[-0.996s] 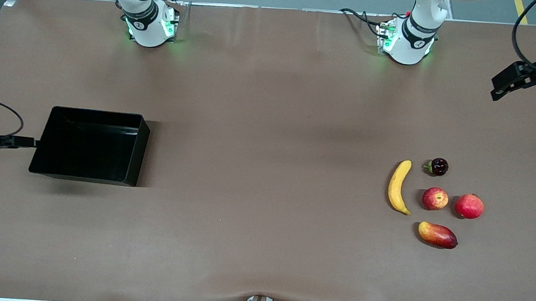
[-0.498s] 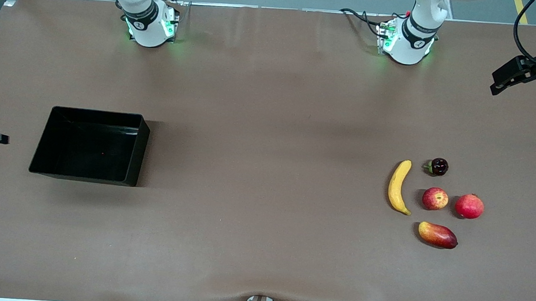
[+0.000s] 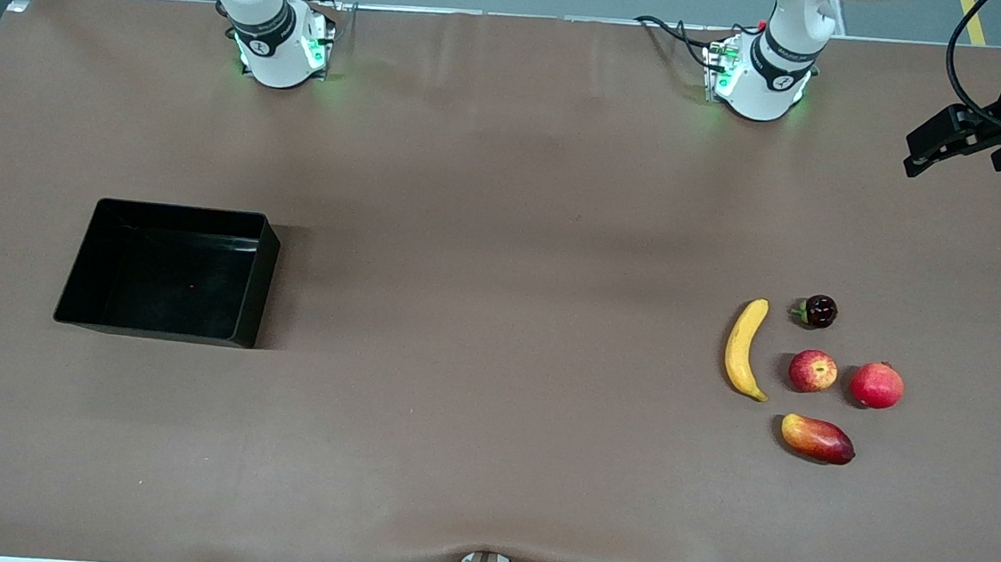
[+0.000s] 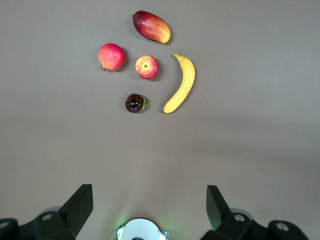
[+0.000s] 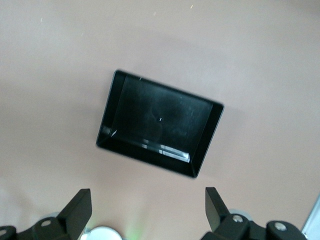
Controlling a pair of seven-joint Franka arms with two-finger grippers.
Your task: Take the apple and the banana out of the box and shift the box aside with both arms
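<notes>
Front view: the box (image 3: 169, 273) was seen standing empty toward the right arm's end of the table, while the banana (image 3: 744, 348) and the apple (image 3: 812, 371) were seen lying on the bare table toward the left arm's end, well apart from it. The apple was placed just beside the banana, with a pomegranate (image 3: 876, 385), a mango (image 3: 817, 438) and a small dark fruit (image 3: 818, 310) grouped close around it. The banana's long axis was laid roughly from the robots' side toward the front camera.

The left gripper (image 3: 949, 140) was held up in the air over the table's edge at the left arm's end, and in the left wrist view its fingers (image 4: 77, 205) were spread wide with nothing between them; the fruits were looked down on from well above. The right gripper (image 5: 147, 212) was barely caught at the front view's edge, but in the right wrist view its fingers were likewise spread wide and empty, with the box (image 5: 159, 122) seen well below.

Both fruits being out and the box set aside, the task was judged essentially done. Should a further move be needed, the box was judged nearer the right arm and the fruits nearer the left.
</notes>
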